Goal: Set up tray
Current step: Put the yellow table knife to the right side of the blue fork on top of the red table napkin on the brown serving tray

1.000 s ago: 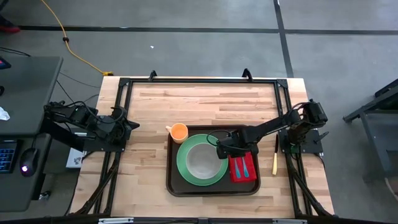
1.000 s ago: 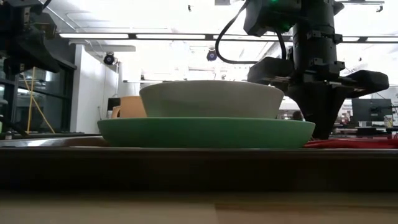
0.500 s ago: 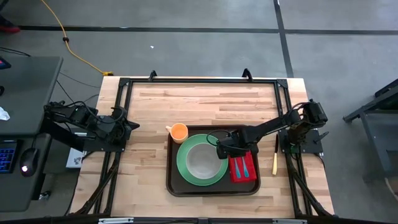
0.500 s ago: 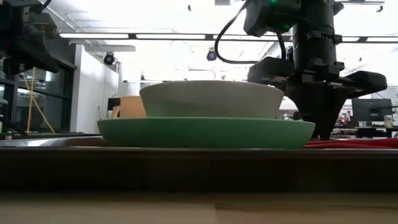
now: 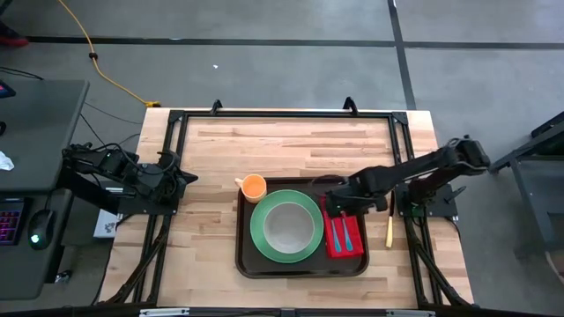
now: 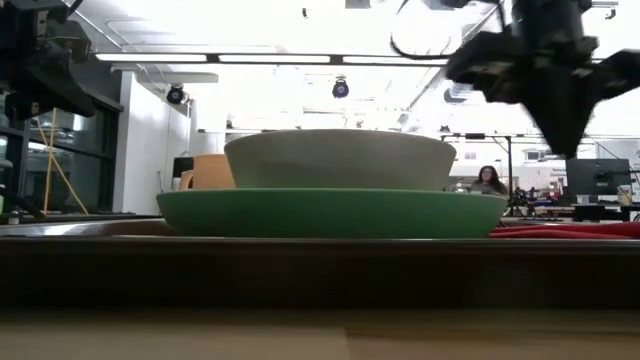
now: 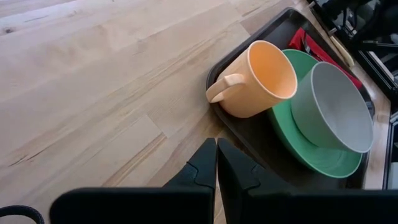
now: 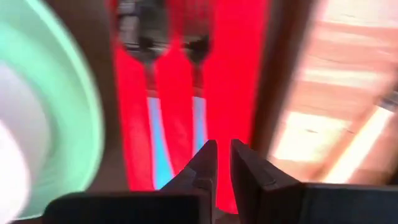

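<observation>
The dark brown tray (image 5: 247, 255) lies on the wooden table. On it a green plate (image 5: 260, 231) carries a grey bowl (image 5: 285, 225). An orange cup (image 5: 253, 186) stands on the tray's far left corner. A red napkin (image 5: 355, 238) lies along the tray's right side, with two blue-handled utensils (image 8: 152, 118) resting on it. My right gripper (image 5: 340, 205) hangs shut above the napkin's far end, pointing down, with nothing between its fingers. My left gripper (image 7: 217, 146) is shut and waits at the table's left edge, apart from the tray.
A pale yellow-handled utensil (image 5: 389, 231) lies on the bare table just right of the tray. A black frame (image 5: 282, 114) runs along the table's far and side edges. Bare wood lies left of the tray and beyond it.
My right gripper has risen from low over the tray, between the plate's right rim and the napkin. It has gone toward the table's right edge and now hangs high over the napkin. Plate, bowl, cup and napkin have stayed in place.
</observation>
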You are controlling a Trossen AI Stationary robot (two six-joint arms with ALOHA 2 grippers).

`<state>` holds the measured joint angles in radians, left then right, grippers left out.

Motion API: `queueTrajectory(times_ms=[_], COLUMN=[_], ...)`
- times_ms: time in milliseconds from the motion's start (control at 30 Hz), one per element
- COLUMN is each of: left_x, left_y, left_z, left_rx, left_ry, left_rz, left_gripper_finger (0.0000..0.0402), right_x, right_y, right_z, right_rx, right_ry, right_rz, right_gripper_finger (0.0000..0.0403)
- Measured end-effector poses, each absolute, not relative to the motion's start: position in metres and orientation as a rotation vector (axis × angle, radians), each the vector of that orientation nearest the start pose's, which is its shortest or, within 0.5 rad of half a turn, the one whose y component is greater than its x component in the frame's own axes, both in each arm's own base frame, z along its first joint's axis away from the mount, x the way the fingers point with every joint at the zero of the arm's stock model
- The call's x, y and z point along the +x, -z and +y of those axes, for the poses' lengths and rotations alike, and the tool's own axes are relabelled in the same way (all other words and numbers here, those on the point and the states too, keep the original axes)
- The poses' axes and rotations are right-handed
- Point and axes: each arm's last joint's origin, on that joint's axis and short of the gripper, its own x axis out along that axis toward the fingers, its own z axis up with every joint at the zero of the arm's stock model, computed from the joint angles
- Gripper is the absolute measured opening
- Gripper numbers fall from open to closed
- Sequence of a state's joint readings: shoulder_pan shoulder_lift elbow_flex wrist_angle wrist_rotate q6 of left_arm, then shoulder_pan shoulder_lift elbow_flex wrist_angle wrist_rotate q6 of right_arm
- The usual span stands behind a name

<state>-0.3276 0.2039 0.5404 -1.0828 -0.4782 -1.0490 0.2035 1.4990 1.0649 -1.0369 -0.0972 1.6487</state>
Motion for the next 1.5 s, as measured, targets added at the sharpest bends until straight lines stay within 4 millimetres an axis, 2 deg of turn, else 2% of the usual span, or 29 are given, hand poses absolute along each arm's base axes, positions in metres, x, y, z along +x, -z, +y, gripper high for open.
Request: queueTrajectory(times_ms=[233, 400, 900, 1200, 1333, 1500], left_x=[0.044, 0.044, 0.044, 0.044, 0.044, 0.044], left_y=[-0.231, -0.231, -0.231, -0.231, -0.231, -0.231], left_z=[-0.001, -0.001, -0.001, -0.001, -0.001, -0.001], left_rx=[-0.713, -0.712, -0.712, -0.712, -0.712, -0.713], left_ry=[-0.477, -0.477, -0.477, -0.477, -0.477, -0.477], left_rz=[0.533, 0.533, 0.532, 0.532, 0.532, 0.531], left_gripper_finger=[0.0044, 0.0044, 0.0044, 0.0044, 0.0044, 0.0044], right_x=[0.215, 0.197, 0.179, 0.172, 0.171, 0.170], right_y=[-0.245, -0.252, -0.253, -0.253, -0.236, -0.197], right_z=[0.050, 0.057, 0.088, 0.101, 0.101, 0.104], right_rx=[1.226, 1.166, 1.125, 1.113, 1.113, 1.206], right_ry=[1.152, 1.214, 1.262, 1.276, 1.273, 1.192], right_rz=[1.384, 1.434, 1.527, 1.541, 1.542, 1.569], right_gripper_finger=[0.0014, 0.0021, 0.0064, 0.0067, 0.0067, 0.0067])
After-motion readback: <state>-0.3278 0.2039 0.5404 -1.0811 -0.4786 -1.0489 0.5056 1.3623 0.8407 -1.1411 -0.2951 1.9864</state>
